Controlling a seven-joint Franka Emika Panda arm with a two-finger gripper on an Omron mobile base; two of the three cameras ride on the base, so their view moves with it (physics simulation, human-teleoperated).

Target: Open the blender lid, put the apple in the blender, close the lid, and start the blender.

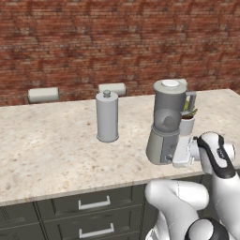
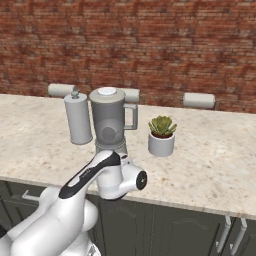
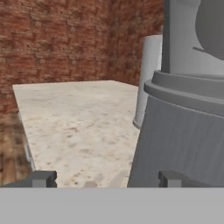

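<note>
Closest to my cameras is the white arm: it rises from the base, bends at a big elbow, and the forearm reaches forward and low, so the wrist sits level with the counter top. The hand lies roughly horizontal, aimed at the blender's cone base.

Counter (image 1: 51, 145), beige stone, runs across both base views in front of a brick wall, dark drawers below.

Blender (image 1: 166, 122) stands near the counter's front edge, at about 3 o'clock from the tall grey canister (image 1: 107, 116) in the left base view. In the right base view the canister is at 9 o'clock, just beside the jar. The jar is upright and its handle points toward the potted succulent (image 2: 161, 135).

Blender lid (image 1: 170, 85) sits flat on the jar, white cap up. A round dark shape shows through the translucent jar; I can't tell if that's the apple.

Gripper (image 3: 107, 179) in the hand view: two dark tips spread apart, nothing between them. The left fingertip (image 3: 43, 178) is over bare counter and the right one is against the grey blender base, at 3 o'clock in that view. I can't tell whether it touches. In the base views the hand blocks the fingers.
</note>
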